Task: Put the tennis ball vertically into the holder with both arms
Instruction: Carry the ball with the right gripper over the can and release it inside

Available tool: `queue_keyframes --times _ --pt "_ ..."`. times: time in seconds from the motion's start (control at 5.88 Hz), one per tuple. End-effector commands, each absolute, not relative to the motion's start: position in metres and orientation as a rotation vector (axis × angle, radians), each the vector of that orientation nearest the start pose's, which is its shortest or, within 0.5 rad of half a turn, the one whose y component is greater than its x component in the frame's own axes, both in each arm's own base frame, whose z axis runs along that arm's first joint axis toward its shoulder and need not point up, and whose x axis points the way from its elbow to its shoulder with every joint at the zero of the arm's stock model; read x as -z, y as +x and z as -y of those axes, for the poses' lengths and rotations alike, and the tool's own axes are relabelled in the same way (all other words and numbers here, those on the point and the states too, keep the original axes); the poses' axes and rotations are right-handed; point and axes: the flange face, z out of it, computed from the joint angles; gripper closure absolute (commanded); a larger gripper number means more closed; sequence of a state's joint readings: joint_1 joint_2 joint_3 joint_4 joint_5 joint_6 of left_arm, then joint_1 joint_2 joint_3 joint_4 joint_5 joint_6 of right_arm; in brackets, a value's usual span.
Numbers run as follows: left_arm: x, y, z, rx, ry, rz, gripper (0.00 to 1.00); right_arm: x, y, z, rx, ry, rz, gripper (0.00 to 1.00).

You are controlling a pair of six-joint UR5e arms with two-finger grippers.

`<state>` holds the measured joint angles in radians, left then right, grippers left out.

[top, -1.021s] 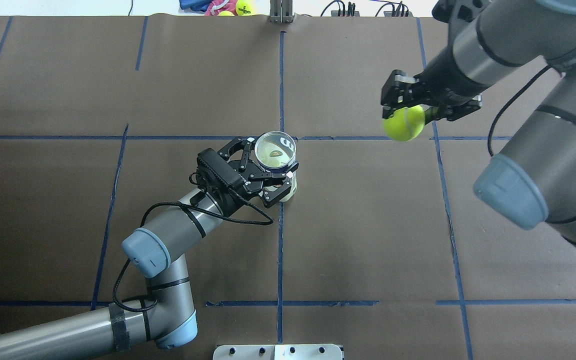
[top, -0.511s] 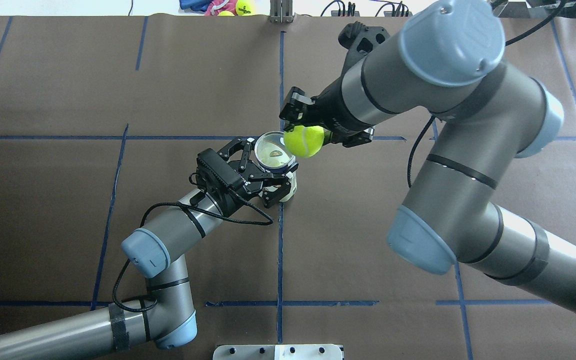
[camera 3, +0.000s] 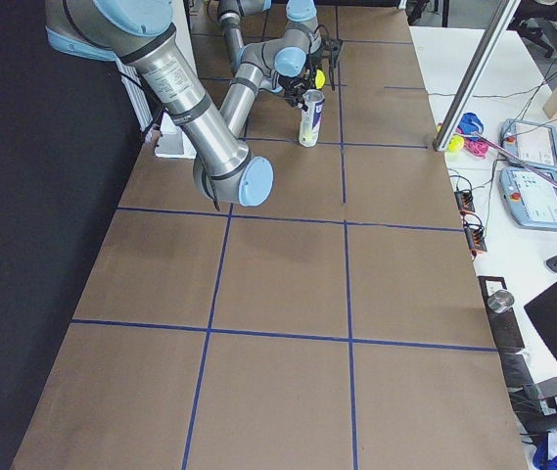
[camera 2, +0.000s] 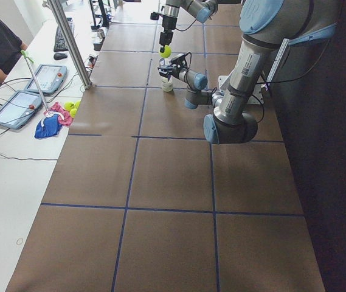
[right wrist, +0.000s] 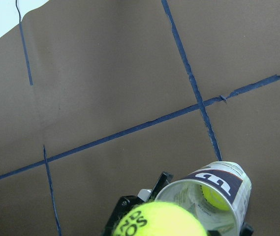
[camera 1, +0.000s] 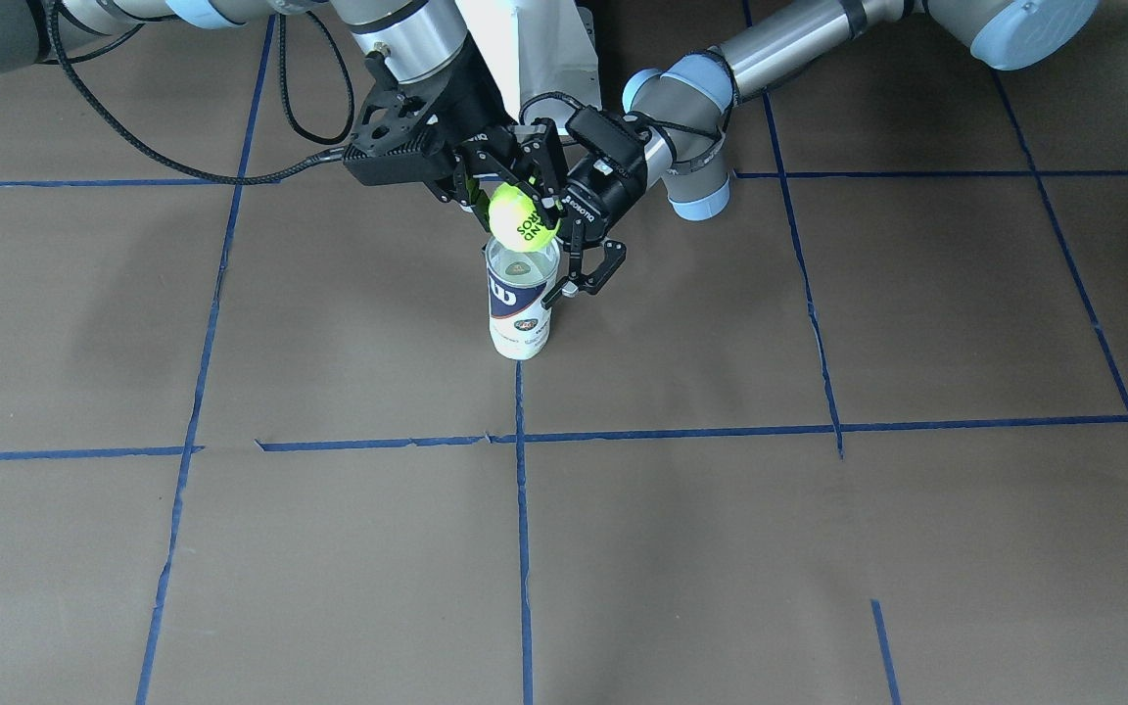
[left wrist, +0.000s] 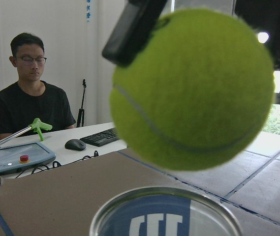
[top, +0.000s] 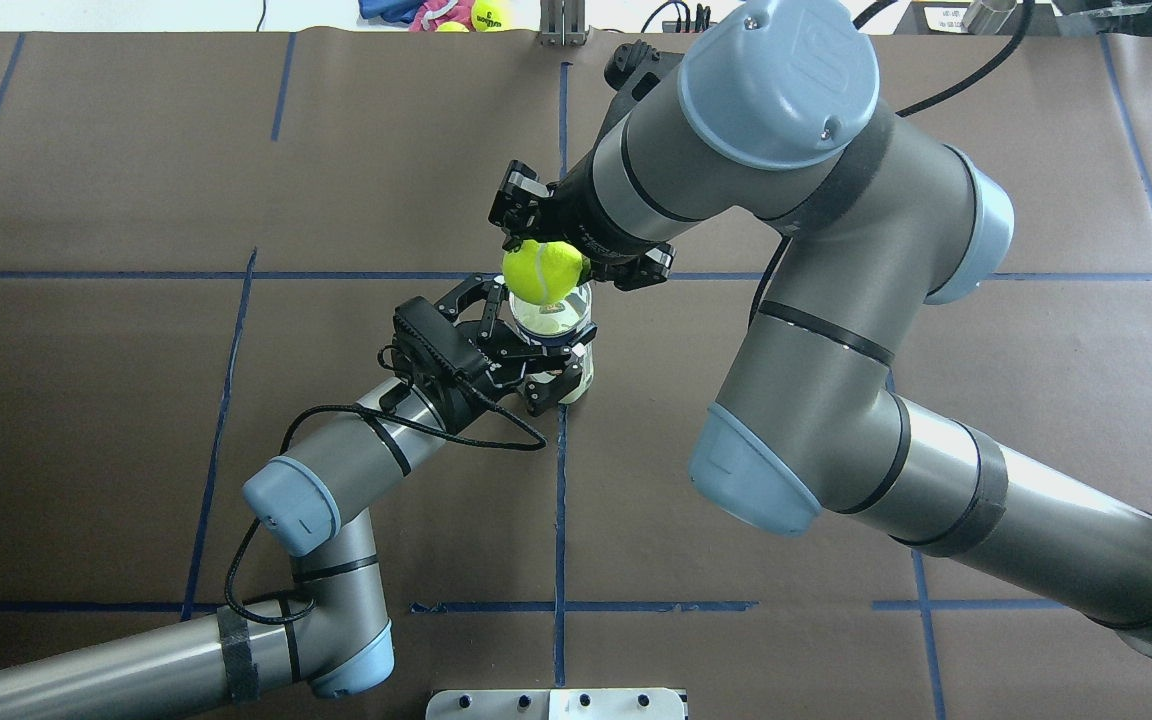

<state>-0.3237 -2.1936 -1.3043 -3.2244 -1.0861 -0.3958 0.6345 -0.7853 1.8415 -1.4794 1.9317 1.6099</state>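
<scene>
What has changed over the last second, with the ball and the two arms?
The right gripper, shut on the tennis ball, swung in from the robot's right toward the centre and now holds the ball just above the holder's open mouth. Nothing was released. The left gripper stays around the upright holder, which has not moved.

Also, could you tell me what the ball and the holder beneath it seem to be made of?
The tennis ball: fuzzy, matte yellow-green felt, judging by its nap and curved seam. The holder: probably clear, glossy plastic, see-through above its printed label.
</scene>
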Motion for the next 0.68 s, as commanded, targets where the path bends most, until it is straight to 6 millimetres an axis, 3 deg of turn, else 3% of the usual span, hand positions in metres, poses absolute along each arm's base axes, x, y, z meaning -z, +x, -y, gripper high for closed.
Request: queue_keyframes --times 0.0,0.17,0.34,0.51 --pt "-0.2434 0.5625 0.3772 -0.073 1.538 -1.210 0.08 -0.0712 -0.4431 0.4471 -0.393 0.019 1.177 0.78" --pt "-0.2434 0.5625 0.3772 -0.073 1.538 -1.210 0.07 -0.0760 -0.4414 0.4468 -0.397 0.015 1.171 0.51" --pt "-0.2434 0.5625 0.3772 -0.073 1.538 -1.210 0.07 -0.0764 -0.4424 0.4466 -0.412 0.005 1.172 0.01" --pt "-0.2434 0.5625 0.3772 -0.072 1.537 -1.211 0.07 -0.0767 -0.4428 0.4469 -0.414 0.004 1.172 0.00"
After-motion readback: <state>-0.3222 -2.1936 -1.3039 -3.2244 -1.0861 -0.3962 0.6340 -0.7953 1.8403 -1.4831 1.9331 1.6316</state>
